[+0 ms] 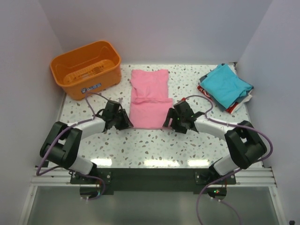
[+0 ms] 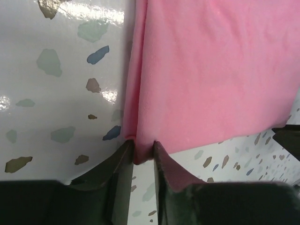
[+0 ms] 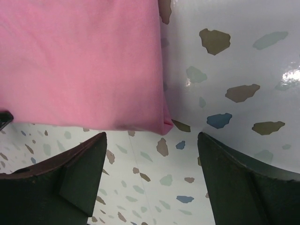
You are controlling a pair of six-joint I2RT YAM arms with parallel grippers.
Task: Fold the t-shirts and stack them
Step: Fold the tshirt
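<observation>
Pink t-shirt (image 1: pixel 149 98) lies partly folded at centre, long axis near to far. Left gripper (image 1: pixel 126 123) at its near left corner, right gripper (image 1: pixel 168 122) at its near right corner (left finger gap narrow, right wide; any finger motion unreadable). Teal-topped folded stack (image 1: pixel 227 85) far right; orange basket (image 1: pixel 93 80) far left.

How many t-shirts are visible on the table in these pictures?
4, judging by colour. The pink t-shirt lies in the middle. The teal t-shirt lies far right on top of a red t-shirt and a white t-shirt; more may be hidden beneath.
</observation>
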